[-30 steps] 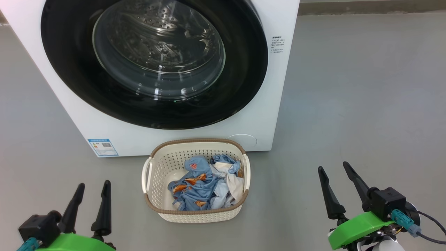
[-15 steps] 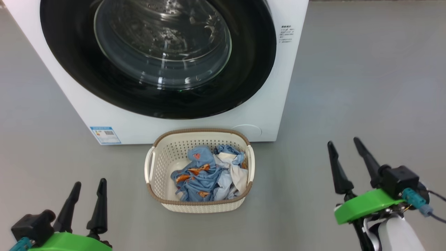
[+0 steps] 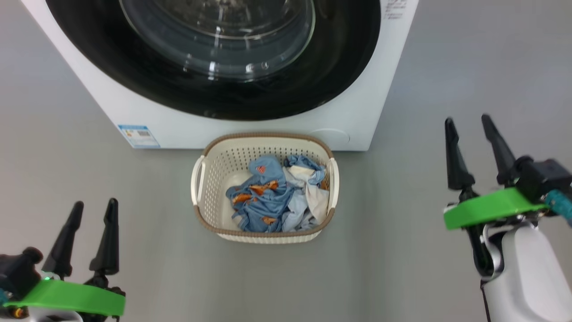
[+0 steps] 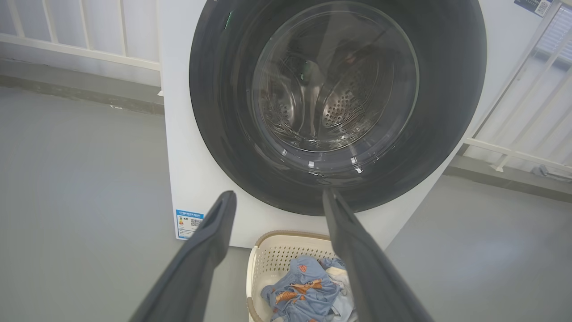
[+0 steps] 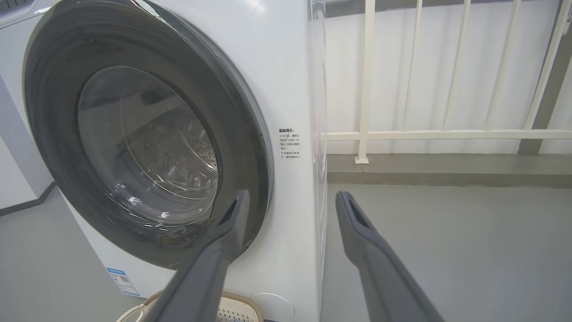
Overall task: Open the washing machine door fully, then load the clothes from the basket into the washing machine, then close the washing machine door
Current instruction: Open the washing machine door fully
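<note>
The washing machine door (image 5: 147, 147) seems stiff, glossy, probably slippery — hook its rim; left gripper (image 3: 94, 202), right gripper (image 3: 467, 118): fingers spread, empty.

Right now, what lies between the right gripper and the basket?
Bare grey floor, as the head view shows; nothing stands between the right gripper and the basket.

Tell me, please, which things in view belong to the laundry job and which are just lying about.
For the job:
- washing machine
- door, shut
- basket, in front of the machine
- clothes, heaped in the basket

Just there:
- white railing, along the wall
- blue label, on the machine's front
</note>
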